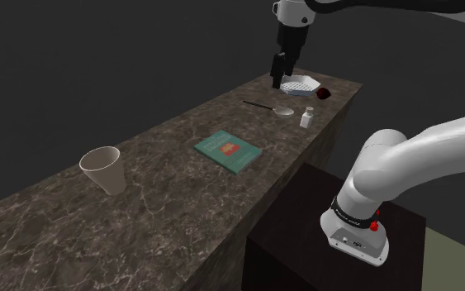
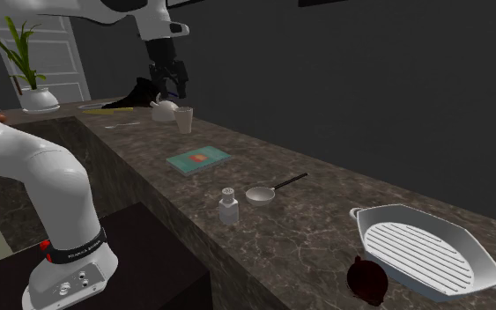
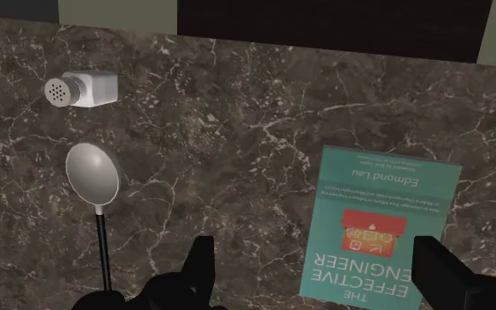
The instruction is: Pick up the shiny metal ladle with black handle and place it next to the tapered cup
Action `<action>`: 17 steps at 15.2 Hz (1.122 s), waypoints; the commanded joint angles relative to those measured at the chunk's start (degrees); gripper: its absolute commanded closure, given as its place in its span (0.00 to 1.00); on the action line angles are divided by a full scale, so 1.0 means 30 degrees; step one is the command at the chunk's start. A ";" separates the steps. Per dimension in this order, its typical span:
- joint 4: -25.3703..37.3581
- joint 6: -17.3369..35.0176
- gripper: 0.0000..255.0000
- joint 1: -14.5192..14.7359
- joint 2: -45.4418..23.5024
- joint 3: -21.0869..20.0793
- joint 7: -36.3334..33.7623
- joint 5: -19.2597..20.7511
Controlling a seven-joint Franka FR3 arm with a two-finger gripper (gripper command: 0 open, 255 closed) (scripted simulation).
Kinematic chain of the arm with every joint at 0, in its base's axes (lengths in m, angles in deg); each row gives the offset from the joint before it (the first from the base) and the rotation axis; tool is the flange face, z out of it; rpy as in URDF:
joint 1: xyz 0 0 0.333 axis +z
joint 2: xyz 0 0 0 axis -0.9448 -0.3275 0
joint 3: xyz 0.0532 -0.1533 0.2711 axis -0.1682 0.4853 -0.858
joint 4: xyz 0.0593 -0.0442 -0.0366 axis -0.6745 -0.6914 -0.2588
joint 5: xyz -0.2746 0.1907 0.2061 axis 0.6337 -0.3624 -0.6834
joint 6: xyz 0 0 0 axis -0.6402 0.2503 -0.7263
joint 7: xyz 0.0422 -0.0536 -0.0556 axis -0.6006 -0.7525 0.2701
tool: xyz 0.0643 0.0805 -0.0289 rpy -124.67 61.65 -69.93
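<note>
- The shoulder view sits high, beside and a little behind the stand (image 1: 288, 248), which shows at its lower right. It looks down the length of the dark marble counter (image 1: 164, 207), with the cup (image 1: 102, 169) near and the grill pan (image 1: 299, 84) at the far end.
- The second exterior view stands low at the opposite end, close to the grill pan. It faces back along the counter toward the cup, with a white door (image 2: 61, 53) and a potted plant (image 2: 17, 44) beyond.
- The wrist view looks straight down on the counter from close above.
- All three views share the teal book (image 3: 378, 225), the ladle (image 3: 92, 172) and the white shaker (image 3: 83, 89).
</note>
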 commanded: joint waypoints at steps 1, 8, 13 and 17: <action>0.0000 0.0000 0.00 0.0000 0.0000 0.0000 0.0000 0.0000; -0.0821 0.3402 0.00 -0.0725 -0.2324 0.2486 0.1812 0.0491; -0.0697 0.5722 0.00 -0.1090 -0.4657 0.4237 0.3220 0.0419; -0.0169 0.7421 0.00 -0.1262 -0.6876 0.5606 0.4505 -0.0043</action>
